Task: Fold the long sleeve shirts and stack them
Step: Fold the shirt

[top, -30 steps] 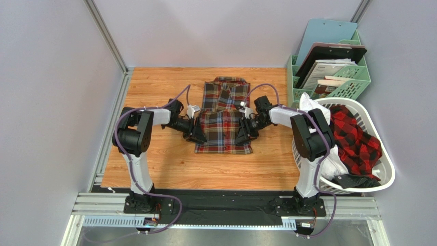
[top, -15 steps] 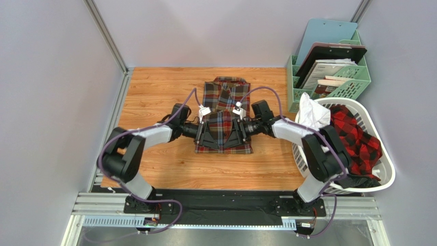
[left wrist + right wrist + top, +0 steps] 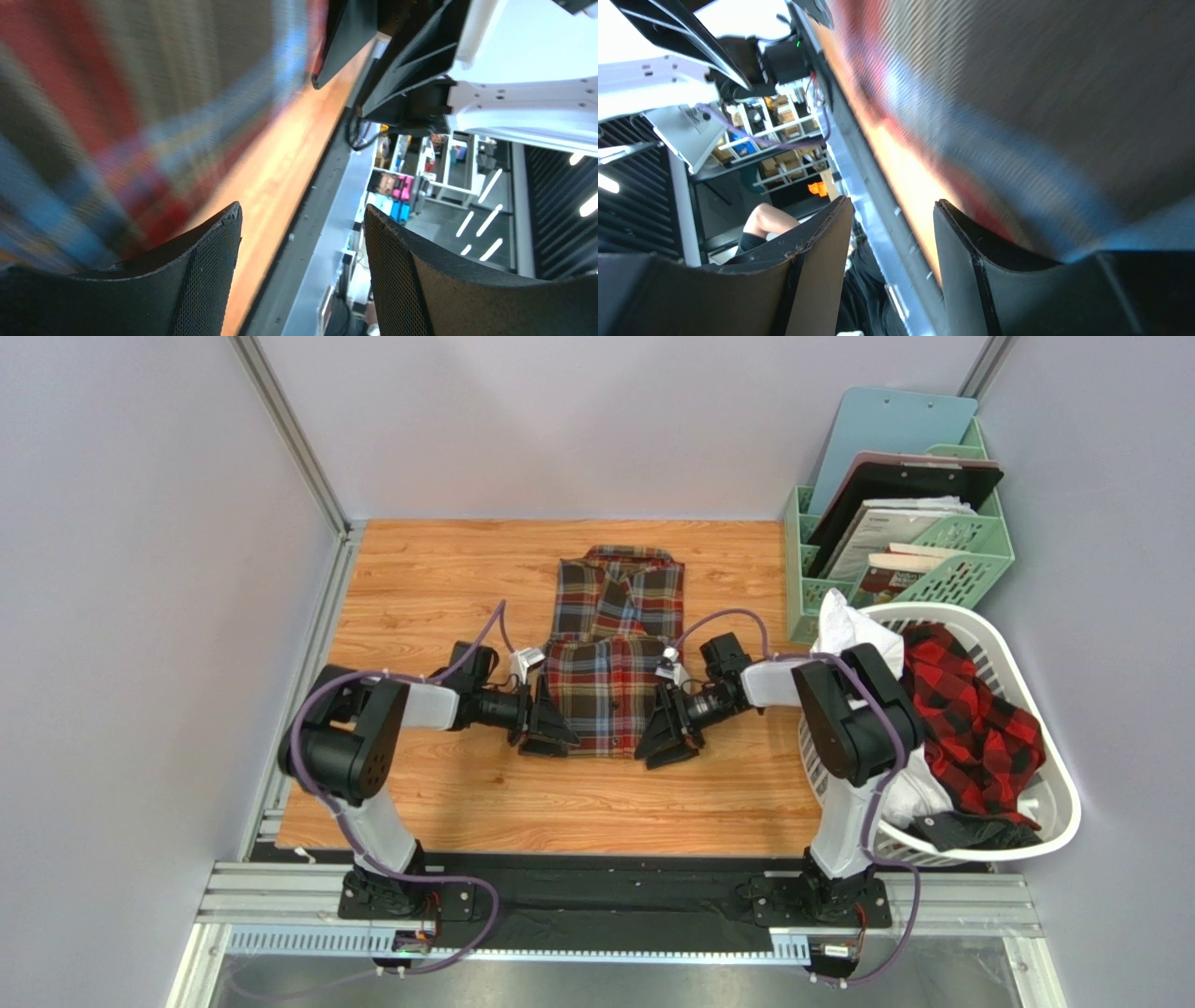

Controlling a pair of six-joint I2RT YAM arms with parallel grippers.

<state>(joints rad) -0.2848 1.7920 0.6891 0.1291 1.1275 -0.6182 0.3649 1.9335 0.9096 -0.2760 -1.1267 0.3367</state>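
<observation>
Tartan shirt (image 3: 613, 665) flat, part-folded — red-check shirt (image 3: 975, 711) crumpled

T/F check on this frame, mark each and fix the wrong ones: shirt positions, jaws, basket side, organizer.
1. The brown plaid shirt lies on the wooden table, between the two arms' jaws. True.
2. The red-and-black check shirt is stacked on the plaid one. False: it sits in the white laundry basket.
3. Both arms' jaws stand apart with nothing between them. True, per the wrist views.
4. The laundry basket is on the left arm's side. False: it is beside the right arm.
5. A green organizer holding a clipboard and papers stands beyond the basket. True.
</observation>
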